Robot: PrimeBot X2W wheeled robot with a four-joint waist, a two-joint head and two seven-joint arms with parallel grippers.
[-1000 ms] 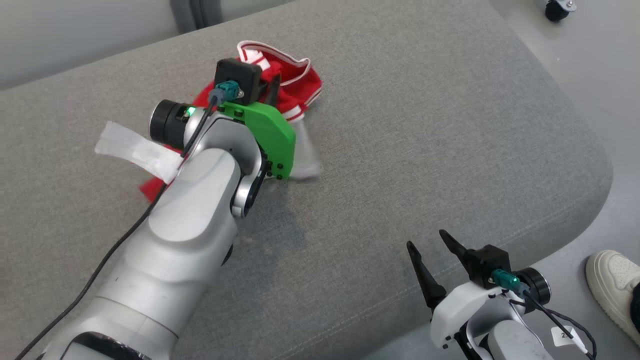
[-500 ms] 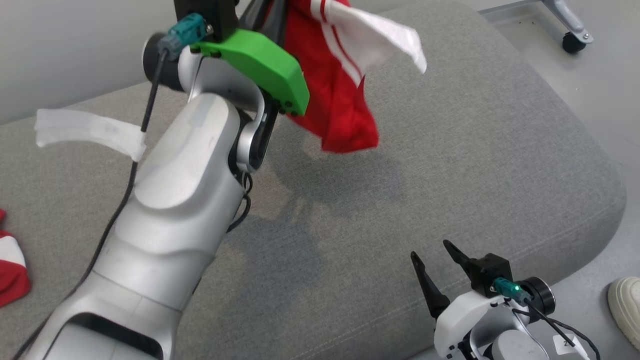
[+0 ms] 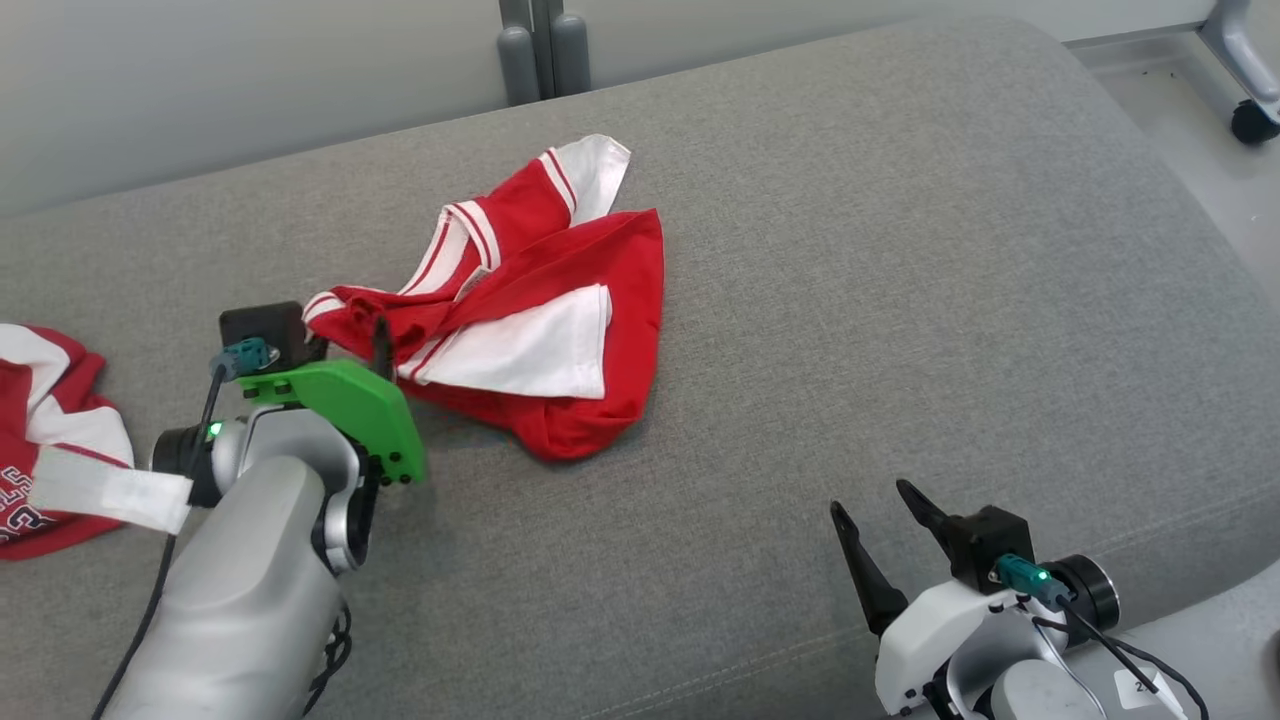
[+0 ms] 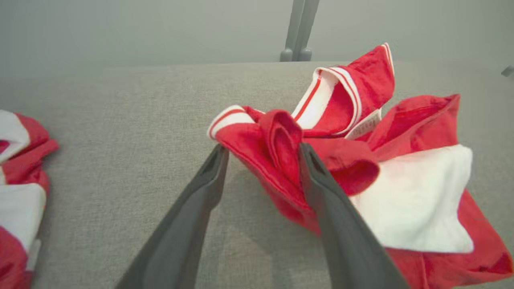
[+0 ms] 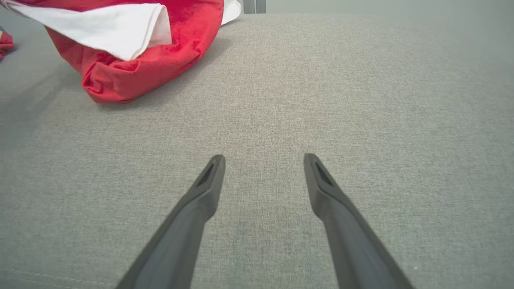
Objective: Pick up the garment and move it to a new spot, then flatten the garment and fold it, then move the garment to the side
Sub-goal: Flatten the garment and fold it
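The garment lies crumpled on the couch, seemingly moved already; flattening and folding remain. The left gripper stands spread around a fold, the right gripper spread, empty.

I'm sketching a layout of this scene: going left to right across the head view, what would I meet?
second garment at the left edge → left hand → crumpled garment → right hand → caster wheel

Second red garment (crumpled) on grey cushion.
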